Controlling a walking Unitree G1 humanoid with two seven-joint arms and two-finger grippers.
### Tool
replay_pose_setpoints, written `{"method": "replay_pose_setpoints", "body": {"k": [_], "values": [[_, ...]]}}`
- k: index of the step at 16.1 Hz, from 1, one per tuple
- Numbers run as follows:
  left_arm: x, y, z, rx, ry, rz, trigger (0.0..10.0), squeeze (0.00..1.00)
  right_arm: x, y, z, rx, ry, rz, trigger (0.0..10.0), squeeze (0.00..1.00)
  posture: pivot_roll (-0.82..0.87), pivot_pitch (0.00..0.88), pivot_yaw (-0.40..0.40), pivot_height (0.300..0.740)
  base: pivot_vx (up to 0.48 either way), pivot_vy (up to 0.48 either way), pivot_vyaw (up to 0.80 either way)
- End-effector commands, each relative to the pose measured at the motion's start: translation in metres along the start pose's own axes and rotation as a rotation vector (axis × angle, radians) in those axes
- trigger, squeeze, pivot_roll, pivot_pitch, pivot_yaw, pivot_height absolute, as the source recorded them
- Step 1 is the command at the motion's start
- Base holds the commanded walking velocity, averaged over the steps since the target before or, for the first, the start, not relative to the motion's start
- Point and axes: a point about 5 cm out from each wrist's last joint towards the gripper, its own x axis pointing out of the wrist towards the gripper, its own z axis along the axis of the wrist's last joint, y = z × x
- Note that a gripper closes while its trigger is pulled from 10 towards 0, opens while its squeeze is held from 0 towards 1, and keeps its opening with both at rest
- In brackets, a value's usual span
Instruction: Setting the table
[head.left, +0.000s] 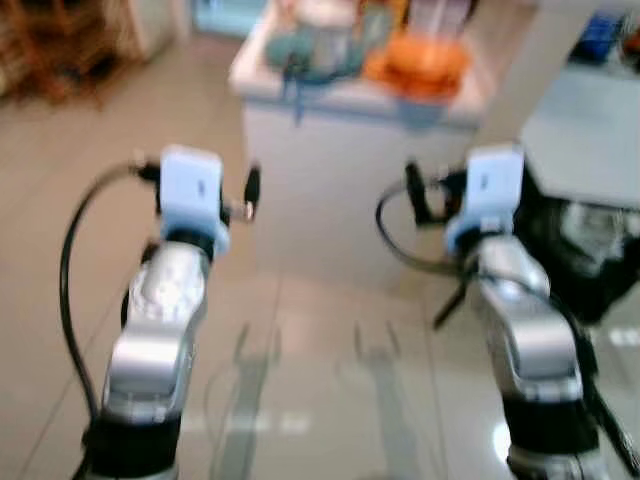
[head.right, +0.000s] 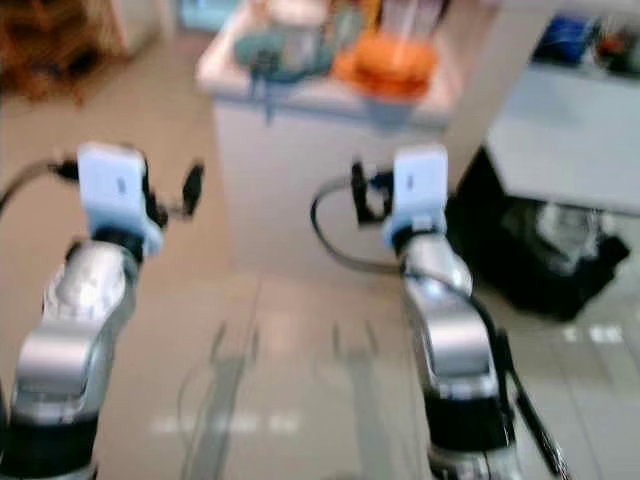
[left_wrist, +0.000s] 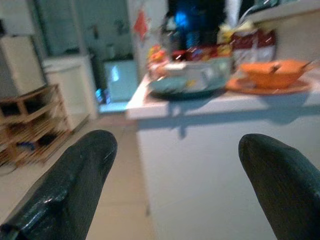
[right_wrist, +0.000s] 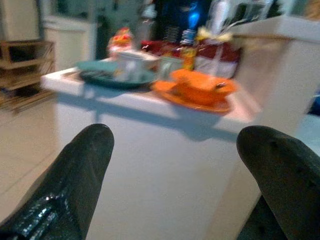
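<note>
A white counter stands ahead of me. On its top sit an orange bowl on an orange plate and, to the left of it, a teal plate carrying pale dishes. Both silver arms are raised toward the counter, left arm and right arm. My left gripper is open with nothing between its fingers and stops short of the counter's side. My right gripper is likewise open and empty, pointing at the counter below the orange bowl. The head views are blurred.
Red packets and bottles stand behind the dishes. A wooden rack is at the far left. A grey table is on the right with a dark bag beneath it. Tiled floor lies between me and the counter.
</note>
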Motion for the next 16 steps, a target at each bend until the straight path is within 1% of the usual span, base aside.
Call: {"method": "replay_pose_setpoints", "body": {"k": [1, 2, 4, 6, 8, 12, 15, 16], "values": [[-0.002, -0.008, 0.002, 0.002, 0.005, -0.043, 10.0, 0.00, -0.003, -0.016, -0.005, 0.018, 0.022, -0.068, 10.0, 0.00, 0.08, 0.024, -0.088, 0.740, 0.454, 0.000, 0.00], [-0.003, -0.006, 0.001, 0.007, 0.008, -0.044, 10.0, 0.00, -0.004, -0.018, -0.005, 0.050, 0.026, -0.076, 10.0, 0.00, 0.07, 0.024, -0.085, 0.740, 0.458, 0.000, 0.00], [-0.001, -0.004, 0.003, 0.009, 0.007, -0.044, 10.0, 0.00, -0.004, -0.018, -0.003, 0.068, 0.025, -0.073, 10.0, 0.00, 0.07, 0.034, -0.078, 0.740, 0.450, 0.000, 0.00], [0.001, -0.006, 0.004, 0.011, 0.005, -0.048, 10.0, 0.00, -0.005, -0.018, -0.002, 0.057, 0.019, -0.073, 10.0, 0.00, 0.06, 0.042, -0.075, 0.740, 0.439, 0.000, 0.00], [0.001, -0.011, 0.005, 0.017, 0.000, -0.065, 10.0, 0.00, -0.008, -0.020, -0.003, 0.098, 0.032, -0.084, 10.0, 0.00, 0.06, 0.042, -0.075, 0.740, 0.429, 0.000, 0.00], [0.001, -0.012, 0.008, 0.025, -0.003, -0.075, 10.0, 0.00, -0.006, -0.024, 0.000, 0.085, 0.030, -0.081, 10.0, 0.00, 0.06, 0.055, -0.081, 0.740, 0.425, 0.000, -0.80], [0.002, -0.011, 0.014, 0.035, -0.019, -0.078, 10.0, 0.00, -0.004, -0.027, 0.004, 0.070, 0.029, -0.082, 10.0, 0.00, 0.06, 0.057, -0.084, 0.740, 0.423, 0.000, -0.80], [0.002, -0.012, 0.015, 0.035, -0.022, -0.079, 10.0, 0.00, -0.004, -0.027, 0.005, 0.064, 0.027, -0.083, 10.0, 0.00, 0.06, 0.057, -0.084, 0.740, 0.412, 0.000, 0.00]]}}
